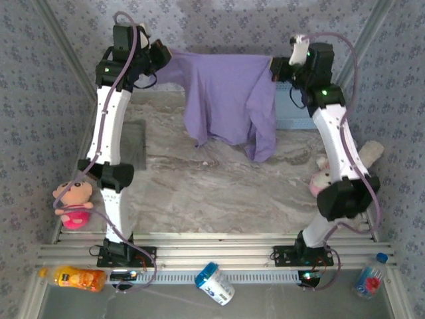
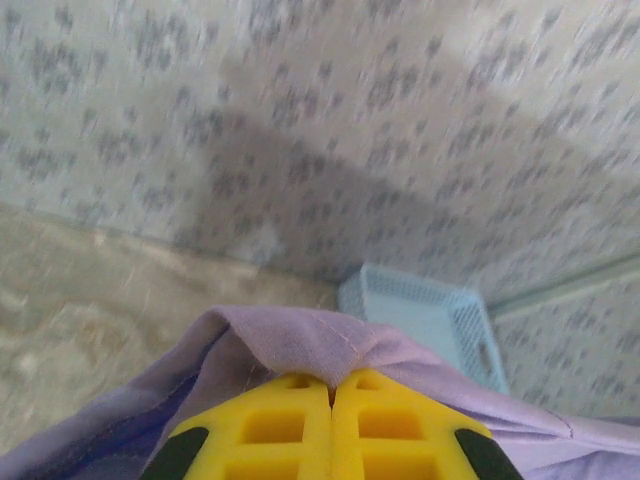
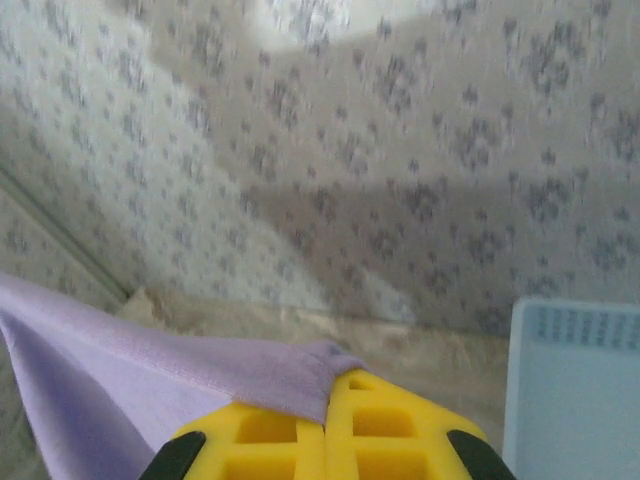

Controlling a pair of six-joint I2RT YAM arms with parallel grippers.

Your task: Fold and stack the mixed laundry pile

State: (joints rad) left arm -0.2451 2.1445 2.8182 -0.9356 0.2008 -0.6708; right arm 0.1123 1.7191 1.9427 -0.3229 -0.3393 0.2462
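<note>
Both grippers hold the lavender-purple T-shirt (image 1: 229,100) up in the air at the back of the table, stretched between them and hanging down in folds. My left gripper (image 1: 163,57) is shut on its left top edge. In the left wrist view the purple cloth (image 2: 320,345) is pinched between the yellow jaws of the left gripper (image 2: 332,382). My right gripper (image 1: 275,67) is shut on the right top edge. Seen from the right wrist, the cloth (image 3: 200,365) runs into the closed jaws of the right gripper (image 3: 327,388). A gray garment (image 1: 136,143) lies flat at the table's left, partly behind the left arm.
A light blue lattice basket (image 1: 293,109) stands at the back right behind the shirt, also basket (image 2: 430,318) and basket (image 3: 575,390). Plush toys sit at the left edge (image 1: 73,199) and right edge (image 1: 324,178). Bottles (image 1: 80,278) (image 1: 216,283) (image 1: 368,279) lie below the front rail.
</note>
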